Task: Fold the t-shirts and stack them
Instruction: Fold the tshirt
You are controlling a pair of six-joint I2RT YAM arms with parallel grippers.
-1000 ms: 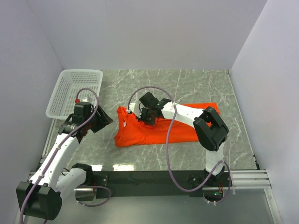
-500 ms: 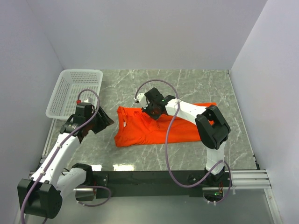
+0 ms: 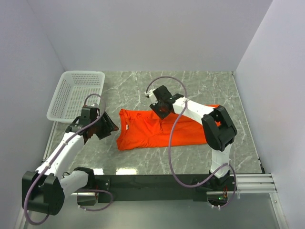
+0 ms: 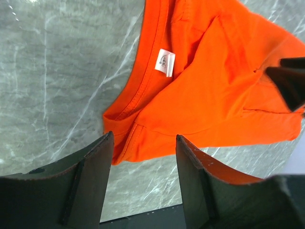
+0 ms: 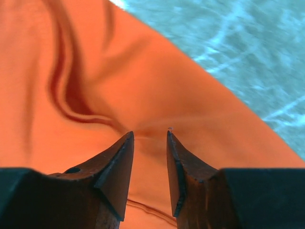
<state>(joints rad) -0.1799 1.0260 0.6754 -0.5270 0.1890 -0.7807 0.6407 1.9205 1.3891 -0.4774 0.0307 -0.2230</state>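
The t-shirt (image 3: 157, 131) is bright orange-red and lies folded into a long flat band across the middle of the marble table (image 3: 200, 86). Its collar with a white neck label (image 4: 165, 62) faces the left end. My right gripper (image 3: 162, 110) hovers over the shirt's far edge; in the right wrist view its jaws (image 5: 149, 135) stand open a little just above creased cloth (image 5: 95, 71), holding nothing. My left gripper (image 3: 110, 129) is open beside the shirt's left end, its fingers (image 4: 90, 181) framing bare table just short of the collar corner (image 4: 128, 143).
A white mesh basket (image 3: 76, 93) stands at the back left corner, behind the left arm. White walls close in the table on three sides. A black rail (image 3: 157, 181) runs along the near edge between the arm bases.
My right gripper has opened and let go of the cloth, drawing back and to the right along the shirt's far edge. The left gripper has edged slightly closer to the collar.
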